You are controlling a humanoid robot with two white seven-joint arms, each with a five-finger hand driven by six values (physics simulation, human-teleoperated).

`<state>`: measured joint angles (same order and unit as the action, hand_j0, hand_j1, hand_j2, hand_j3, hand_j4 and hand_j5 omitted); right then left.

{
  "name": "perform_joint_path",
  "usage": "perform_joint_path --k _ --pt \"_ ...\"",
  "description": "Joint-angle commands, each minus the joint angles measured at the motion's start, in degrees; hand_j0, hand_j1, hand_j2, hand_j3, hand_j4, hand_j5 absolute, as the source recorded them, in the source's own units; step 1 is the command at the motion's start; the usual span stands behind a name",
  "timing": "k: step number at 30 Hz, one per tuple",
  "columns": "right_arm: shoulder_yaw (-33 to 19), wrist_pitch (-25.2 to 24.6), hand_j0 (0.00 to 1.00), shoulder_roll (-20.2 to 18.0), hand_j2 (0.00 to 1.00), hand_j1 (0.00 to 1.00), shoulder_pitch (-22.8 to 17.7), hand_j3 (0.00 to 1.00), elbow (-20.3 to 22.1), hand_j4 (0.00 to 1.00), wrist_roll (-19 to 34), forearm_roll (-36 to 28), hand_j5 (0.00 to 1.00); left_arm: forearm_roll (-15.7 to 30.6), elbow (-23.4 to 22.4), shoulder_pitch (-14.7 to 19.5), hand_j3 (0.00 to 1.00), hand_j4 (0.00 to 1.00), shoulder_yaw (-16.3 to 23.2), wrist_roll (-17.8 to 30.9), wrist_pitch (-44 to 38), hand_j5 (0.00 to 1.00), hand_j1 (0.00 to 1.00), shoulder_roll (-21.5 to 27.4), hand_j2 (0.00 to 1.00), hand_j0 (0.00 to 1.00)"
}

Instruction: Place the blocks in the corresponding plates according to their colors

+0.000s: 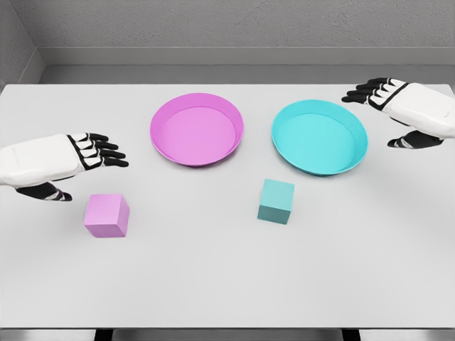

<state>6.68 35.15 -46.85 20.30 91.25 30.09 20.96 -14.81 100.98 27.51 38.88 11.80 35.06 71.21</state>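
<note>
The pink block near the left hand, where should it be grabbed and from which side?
Probably from above: thumb and fingers on two opposite vertical faces of the pink block. It sits flat on the table with clear space all round, its faces flat and parallel. The open left hand hovers just up-left of it, so a short reach suffices.

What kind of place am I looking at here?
Probably a simulated test bench rather than a real room: a plain white table, bare grey walls, and only a pink plate, a cyan plate and two matching blocks.

Pink plate (pixel 197 128) & cyan plate (pixel 320 136): smooth, plastic-looking, slight sheen; blocks, table (pixel 227 284) matt.
</note>
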Motion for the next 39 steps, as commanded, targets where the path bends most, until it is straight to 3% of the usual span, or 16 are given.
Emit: perform_joint_path --k 1,6,9,12,13,15,18,22,24,26,31,39 --pt "0.0 -0.2 1.00 -0.1 1.00 1.00 0.0 1.00 0.0 1.00 0.0 -0.2 1.00 0.4 0.0 0.0 1.00 1.00 0.1 0.0 -0.1 1.00 1.00 0.1 1.00 1.00" --pt "0.0 -0.2 1.00 0.0 1.00 1.00 0.5 1.00 0.1 1.00 0.0 -0.2 1.00 0.6 -0.3 1.2 1.00 1.00 2.3 0.0 -0.1 1.00 1.00 0.4 1.00 1.00" --pt "0.0 -0.2 1.00 -0.1 1.00 1.00 -0.1 1.00 0.0 1.00 0.6 -0.2 1.00 -0.4 -0.6 3.4 1.00 1.00 4.4 4.3 -0.1 1.00 1.00 0.9 1.00 1.00" --pt "-0.3 -0.2 1.00 -0.4 1.00 1.00 -0.8 1.00 -0.1 1.00 1.0 4.3 1.00 -11.4 -0.4 6.2 1.00 1.00 5.3 5.2 -0.1 1.00 1.00 1.5 1.00 1.00" --pt "-0.4 -0.2 1.00 -0.4 1.00 1.00 -1.1 1.00 -0.1 1.00 1.0 5.7 1.00 -14.8 -0.4 6.3 1.00 1.00 5.3 9.2 -0.1 1.00 1.00 1.0 1.00 1.00" --pt "-0.4 -0.2 1.00 -0.4 1.00 1.00 -1.1 1.00 -0.1 1.00 1.1 5.9 1.00 -16.9 -0.3 7.1 1.00 1.00 5.3 11.0 -0.1 1.00 1.00 0.9 1.00 1.00" --pt "-0.4 -0.2 1.00 -0.4 1.00 1.00 -1.1 1.00 -0.1 1.00 1.1 7.4 1.00 -17.4 -0.2 7.8 1.00 1.00 5.2 6.7 -0.1 1.00 1.00 -1.2 1.00 1.00" --pt "0.3 -0.2 1.00 0.6 1.00 1.00 -0.7 1.00 0.2 1.00 1.1 10.0 1.00 -17.3 -0.2 8.1 1.00 1.00 5.4 6.3 -0.1 1.00 1.00 -4.9 1.00 1.00" --pt "2.5 -0.2 1.00 3.1 1.00 1.00 -0.3 1.00 3.8 1.00 1.1 11.7 1.00 -17.3 -0.2 8.1 1.00 1.00 5.5 6.3 -0.1 1.00 1.00 -6.4 1.00 1.00" --pt "3.6 -0.2 1.00 5.7 1.00 1.00 -0.3 1.00 6.1 1.00 1.1 14.2 1.00 -17.3 -0.2 8.1 1.00 1.00 5.8 6.4 -0.1 1.00 1.00 -6.4 1.00 1.00" --pt "5.9 -0.2 1.00 5.9 1.00 1.00 0.1 1.00 8.1 1.00 1.1 14.3 1.00 -19.7 -0.2 8.0 1.00 1.00 8.0 6.3 -0.1 1.00 1.00 -6.2 1.00 1.00" --pt "14.9 -0.2 1.00 7.0 1.00 1.00 2.1 1.00 9.4 1.00 1.1 17.5 1.00 -21.8 -0.2 7.6 1.00 1.00 8.4 6.3 -0.1 1.00 1.00 -5.6 1.00 1.00"
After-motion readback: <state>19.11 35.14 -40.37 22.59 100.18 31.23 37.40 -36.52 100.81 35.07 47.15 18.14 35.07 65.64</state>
